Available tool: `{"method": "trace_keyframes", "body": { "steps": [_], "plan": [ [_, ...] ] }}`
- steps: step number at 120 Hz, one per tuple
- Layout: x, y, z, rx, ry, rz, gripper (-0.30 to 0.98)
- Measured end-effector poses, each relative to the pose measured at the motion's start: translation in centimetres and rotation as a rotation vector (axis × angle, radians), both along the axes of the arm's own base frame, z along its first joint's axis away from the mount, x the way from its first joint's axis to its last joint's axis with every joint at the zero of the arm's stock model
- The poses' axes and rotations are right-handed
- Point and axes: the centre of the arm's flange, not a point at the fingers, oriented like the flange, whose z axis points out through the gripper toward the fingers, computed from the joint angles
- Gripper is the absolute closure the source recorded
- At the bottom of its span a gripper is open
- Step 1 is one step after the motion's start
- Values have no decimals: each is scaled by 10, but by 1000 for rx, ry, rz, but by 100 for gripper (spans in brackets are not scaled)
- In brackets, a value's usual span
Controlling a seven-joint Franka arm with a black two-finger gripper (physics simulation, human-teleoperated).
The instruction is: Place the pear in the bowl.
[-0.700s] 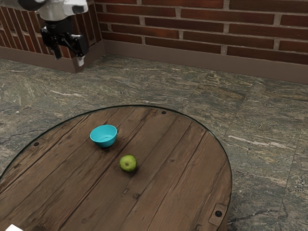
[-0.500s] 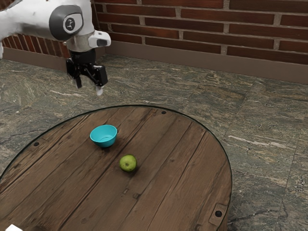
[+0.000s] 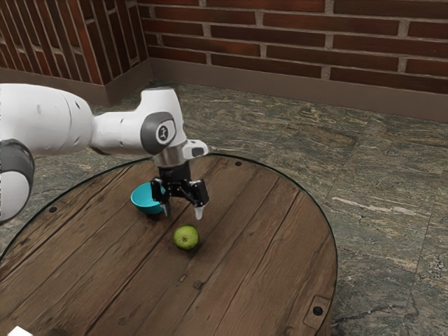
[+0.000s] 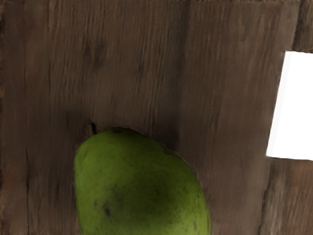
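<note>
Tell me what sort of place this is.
Probably a rustic room or patio, rendered in simulation: it has a brick wall, a stone-look floor and a round plank table.

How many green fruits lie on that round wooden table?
1: speckled green pear, beneath the black two-finger gripper, near the round turquoise bowl. The white arm hides no others.

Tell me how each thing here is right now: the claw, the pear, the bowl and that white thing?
Gripper: open, empty, above the pear.
Pear: resting on the table, ungripped, outside the bowl.
Bowl: upright, partly hidden by the gripper; the visible part looks empty.
White object: partly outside the picture.
</note>
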Motion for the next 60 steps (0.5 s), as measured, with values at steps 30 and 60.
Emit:
{"method": "trace_keyframes", "body": {
  "steps": [30,60],
  "plan": [
    [-12,15,-27,54,17,162,0],
    [-35,-13,-25,98,-69,188,0]
  ]
}}
